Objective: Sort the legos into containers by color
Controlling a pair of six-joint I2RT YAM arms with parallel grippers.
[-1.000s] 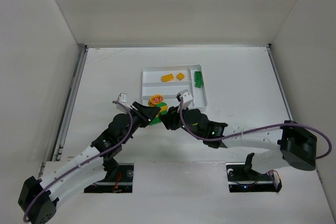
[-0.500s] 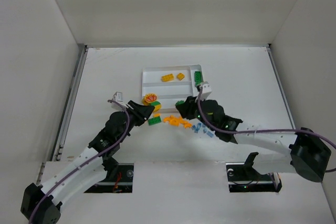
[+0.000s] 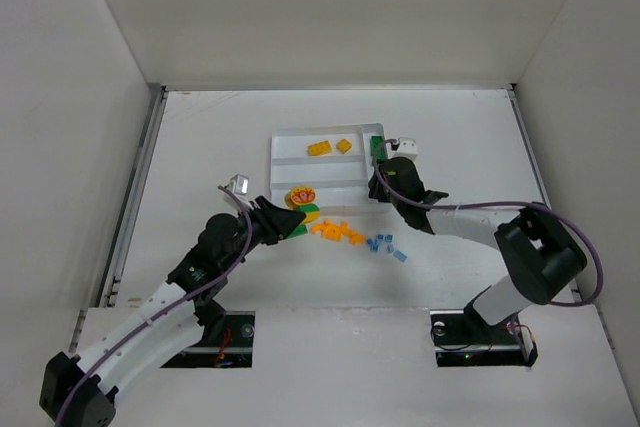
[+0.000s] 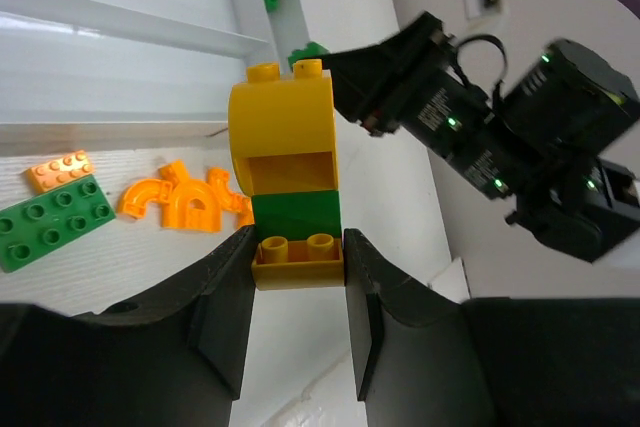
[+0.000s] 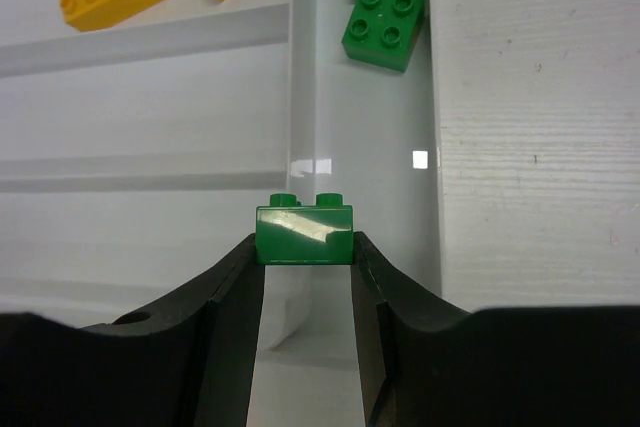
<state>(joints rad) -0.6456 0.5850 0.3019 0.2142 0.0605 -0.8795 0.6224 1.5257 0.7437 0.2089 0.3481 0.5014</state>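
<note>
My left gripper [image 4: 297, 269] is shut on the bottom of a stack of legos [image 4: 290, 182]: a yellow arch brick, a green brick and a yellow brick. In the top view the left gripper [image 3: 288, 219] holds the stack just in front of the white tray [image 3: 273, 157]. My right gripper [image 5: 303, 249] is shut on a small green brick [image 5: 303, 234] over the tray's narrow side section, where two green bricks [image 5: 385, 22] lie. In the top view the right gripper [image 3: 378, 183] is at the tray's right end. Two yellow bricks [image 3: 320, 148] lie in the far section.
Orange pieces [image 3: 338, 233] and tiny pale blue bricks [image 3: 386, 245] lie on the table in front of the tray. A flat green brick [image 4: 55, 222] and a small orange brick [image 4: 60, 169] lie beside the orange pieces [image 4: 185, 202]. White walls surround the table.
My right gripper has left the pile and swung back and right to the tray's narrow side section with the green brick in it. The left arm has barely shifted with its stack.
</note>
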